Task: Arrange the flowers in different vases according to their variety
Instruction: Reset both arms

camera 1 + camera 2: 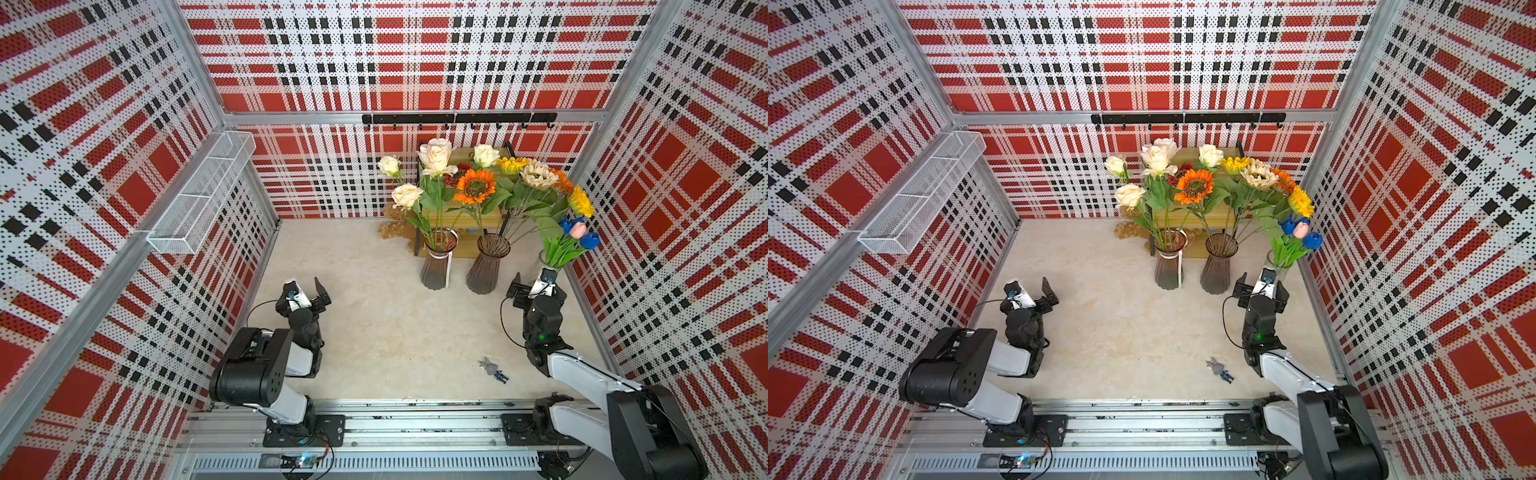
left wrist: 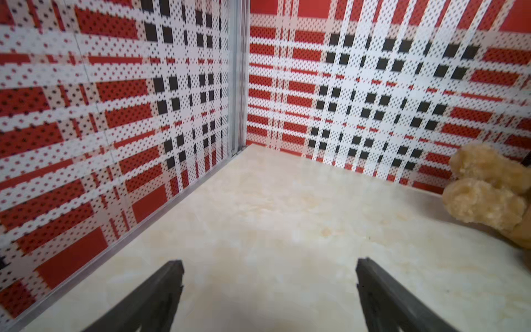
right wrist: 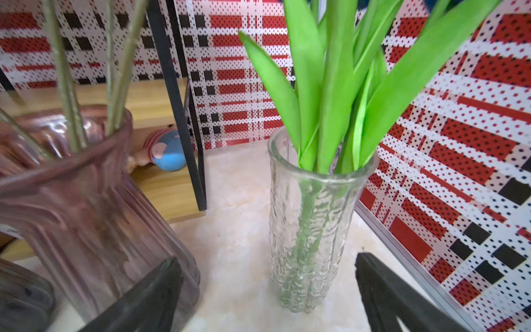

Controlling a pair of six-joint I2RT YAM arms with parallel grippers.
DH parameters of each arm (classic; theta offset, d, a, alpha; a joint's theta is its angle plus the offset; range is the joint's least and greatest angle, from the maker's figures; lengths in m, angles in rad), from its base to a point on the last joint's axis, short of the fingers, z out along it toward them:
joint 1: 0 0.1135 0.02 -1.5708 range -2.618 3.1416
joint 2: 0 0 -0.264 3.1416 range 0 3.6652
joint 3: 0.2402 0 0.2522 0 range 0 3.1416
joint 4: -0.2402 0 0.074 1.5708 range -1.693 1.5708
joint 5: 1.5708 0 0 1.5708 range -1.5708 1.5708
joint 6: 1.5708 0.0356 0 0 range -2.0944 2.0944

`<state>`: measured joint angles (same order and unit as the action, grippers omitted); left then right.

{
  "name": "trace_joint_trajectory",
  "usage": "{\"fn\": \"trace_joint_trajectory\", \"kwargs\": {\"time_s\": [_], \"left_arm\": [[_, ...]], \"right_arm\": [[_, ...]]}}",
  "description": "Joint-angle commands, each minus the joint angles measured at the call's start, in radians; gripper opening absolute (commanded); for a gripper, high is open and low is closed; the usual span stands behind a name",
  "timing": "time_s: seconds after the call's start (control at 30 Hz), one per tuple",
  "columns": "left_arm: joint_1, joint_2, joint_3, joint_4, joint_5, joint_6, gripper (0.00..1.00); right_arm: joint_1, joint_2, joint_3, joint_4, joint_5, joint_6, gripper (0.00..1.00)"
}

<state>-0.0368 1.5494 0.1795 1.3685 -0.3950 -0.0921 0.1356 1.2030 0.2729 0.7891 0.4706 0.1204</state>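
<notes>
My left gripper (image 2: 269,271), fingers (image 2: 161,287) spread wide and empty, hangs over the table (image 1: 374,316) at 9 o'clock. My right gripper (image 3: 268,268), equally spread, holds nothing, facing the clear vase (image 3: 310,230) of tulips (image 1: 575,232) at 2 o'clock. Roses (image 1: 435,156) and sunflowers (image 1: 475,186) fill brown vases (image 1: 436,266) at 1 o'clock.

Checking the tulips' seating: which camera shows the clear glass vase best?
The right wrist view: the clear glass vase shows close up from rim to base, with the green stems inside. Both top views show only a small part of it behind the right arm. The left wrist view misses it.
</notes>
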Motion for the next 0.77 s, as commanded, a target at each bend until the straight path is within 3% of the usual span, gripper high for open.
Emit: {"fn": "trace_joint_trajectory", "kwargs": {"time_s": [0.0, 0.13, 0.2, 0.27, 0.4, 0.73], "left_arm": [[0.012, -0.008, 0.011, 0.002, 0.028, 0.003, 0.99], [-0.002, -0.002, 0.028, -0.021, 0.008, 0.011, 0.99], [-0.015, 0.0, 0.033, -0.026, -0.012, 0.023, 0.99], [-0.021, 0.001, 0.035, -0.028, -0.029, 0.028, 0.99], [-0.023, 0.0, 0.035, -0.031, -0.03, 0.029, 0.99], [-0.023, -0.001, 0.036, -0.036, -0.03, 0.029, 0.99]], "right_arm": [[-0.035, 0.149, -0.029, 0.247, -0.05, -0.029, 1.0], [-0.038, 0.384, -0.038, 0.497, -0.101, -0.069, 1.0], [-0.039, 0.323, -0.025, 0.367, -0.146, -0.056, 1.0], [-0.029, 0.361, -0.045, 0.464, -0.146, -0.088, 1.0], [-0.036, 0.342, 0.01, 0.324, -0.171, -0.075, 1.0], [-0.045, 0.341, 0.016, 0.316, -0.187, -0.07, 1.0]]}}
